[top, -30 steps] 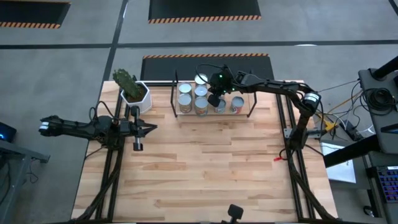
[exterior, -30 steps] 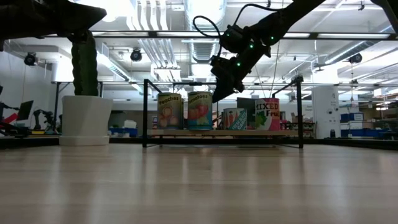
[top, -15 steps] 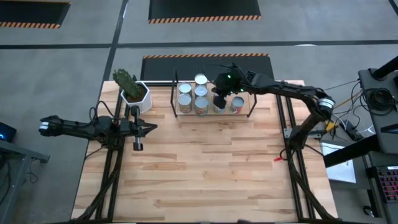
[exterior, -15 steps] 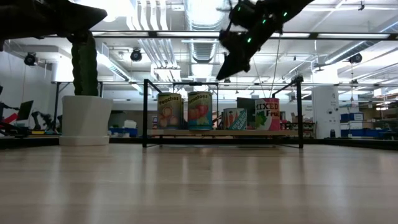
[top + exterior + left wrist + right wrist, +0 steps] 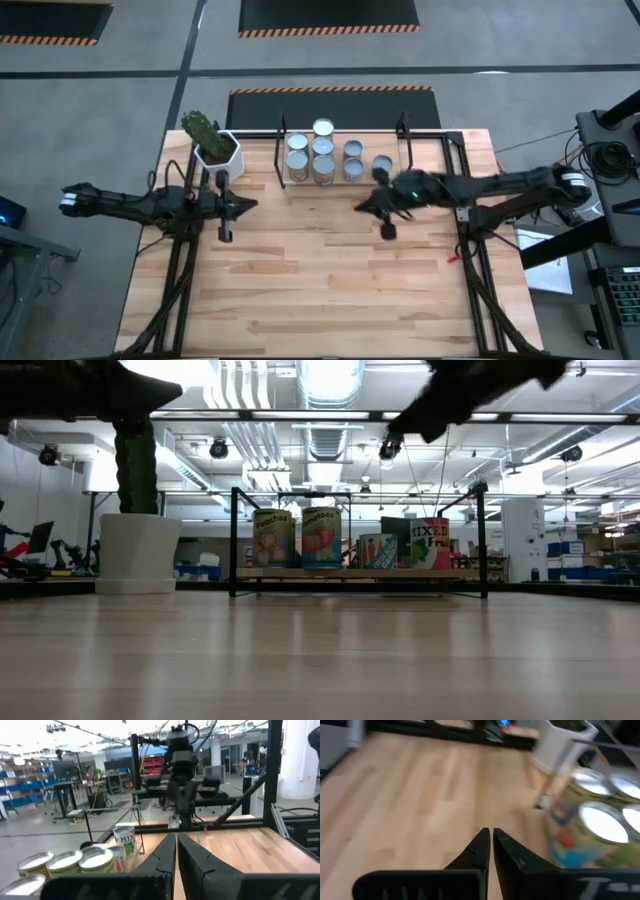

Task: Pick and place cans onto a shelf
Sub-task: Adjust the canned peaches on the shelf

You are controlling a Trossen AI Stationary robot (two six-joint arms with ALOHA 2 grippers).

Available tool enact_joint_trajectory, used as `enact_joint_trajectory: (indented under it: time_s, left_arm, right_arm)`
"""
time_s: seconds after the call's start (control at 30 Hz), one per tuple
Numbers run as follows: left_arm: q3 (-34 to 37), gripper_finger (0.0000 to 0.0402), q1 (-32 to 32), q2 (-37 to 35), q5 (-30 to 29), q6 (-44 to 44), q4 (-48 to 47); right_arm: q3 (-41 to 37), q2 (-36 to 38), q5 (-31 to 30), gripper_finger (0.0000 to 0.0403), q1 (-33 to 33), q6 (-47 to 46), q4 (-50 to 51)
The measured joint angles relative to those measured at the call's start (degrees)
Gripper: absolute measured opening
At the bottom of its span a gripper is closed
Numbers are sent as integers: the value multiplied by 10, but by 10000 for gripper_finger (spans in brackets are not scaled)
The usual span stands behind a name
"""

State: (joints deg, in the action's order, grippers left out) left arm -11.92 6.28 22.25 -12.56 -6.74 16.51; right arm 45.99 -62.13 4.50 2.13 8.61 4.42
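Observation:
Several cans [image 5: 323,148] with shiny silver tops stand upright on the low wooden shelf [image 5: 366,183] at the table's far side. They also show in the low view [image 5: 320,538] on the shelf board [image 5: 300,573]. My right gripper [image 5: 358,208] is shut and empty above the table, just near of the shelf. Its wrist view shows the shut fingers [image 5: 491,831] with cans [image 5: 600,822] off to one side. My left gripper [image 5: 250,205] is shut and empty left of the shelf; it also shows in its wrist view [image 5: 176,836].
A white hexagonal cactus pot [image 5: 215,150] stands at the far left corner, left of the shelf; it also shows in the low view [image 5: 138,550]. Thin black uprights [image 5: 233,540] stand at the shelf's ends. Bare wooden tabletop [image 5: 330,280] stretches toward the near edge.
My right gripper has risen from just above the cans on the shelf, then drawn back toward the table's near edge, and now hangs over the bare table in front of the shelf. The cans stand as before.

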Motion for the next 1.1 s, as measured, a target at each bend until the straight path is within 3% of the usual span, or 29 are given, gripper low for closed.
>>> enact_joint_trajectory:
  time_s: [0.2,0.47,0.87,1.1]
  left_arm:
    - [17,0,0,14,0,58,-4]
    - [23,0,0,23,0,88,-7]
    - [23,0,0,12,0,75,-15]
    - [23,0,0,12,0,77,-24]
  right_arm:
    - [-113,103,0,12,-54,22,-60]
    - [-214,239,1,12,-56,51,-84]
    - [-290,423,4,12,-56,96,-64]
    - [-317,493,4,12,-56,107,-56]
